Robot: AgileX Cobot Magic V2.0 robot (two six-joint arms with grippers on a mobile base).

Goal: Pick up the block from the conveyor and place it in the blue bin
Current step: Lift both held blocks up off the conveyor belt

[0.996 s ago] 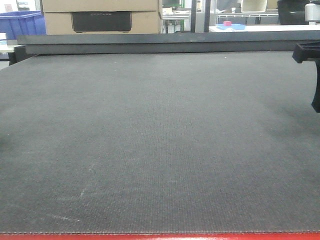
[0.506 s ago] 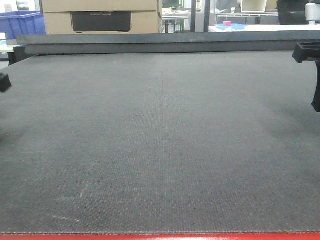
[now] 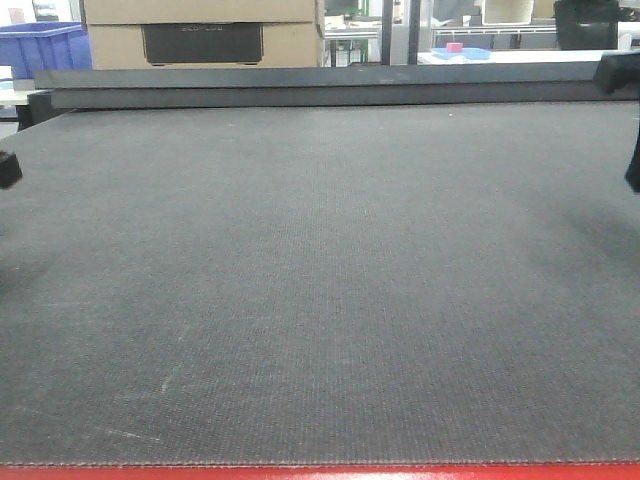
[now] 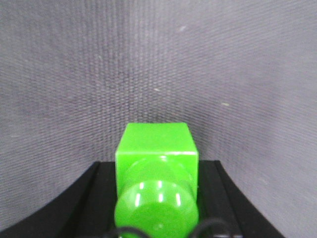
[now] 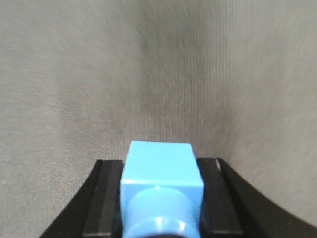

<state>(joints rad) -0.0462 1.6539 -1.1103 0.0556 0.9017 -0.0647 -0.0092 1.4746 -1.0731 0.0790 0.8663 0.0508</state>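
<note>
Right end effector (image 5: 162, 171) rose (gripping blue block (image 5: 161, 161)); left end effector (image 4: 157, 167) grips green block (image 4: 157, 141).

Belt (image 3: 320, 280): you see dark grey woven matting, matt, finely rough, faintly scuffed.
Frame edge (image 3: 320, 474): red, smooth.
Green block (image 4: 157, 141): glossy plastic, bright highlights.
Blue block (image 5: 161, 162): smooth plastic, softer sheen.
Jaws: your black ones look matt plastic.

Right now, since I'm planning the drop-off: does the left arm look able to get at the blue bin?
Probably not yet. The blue bin stands beyond the far rail of the conveyor, while the left gripper barely shows at the belt's left edge, holding a green block.
</note>
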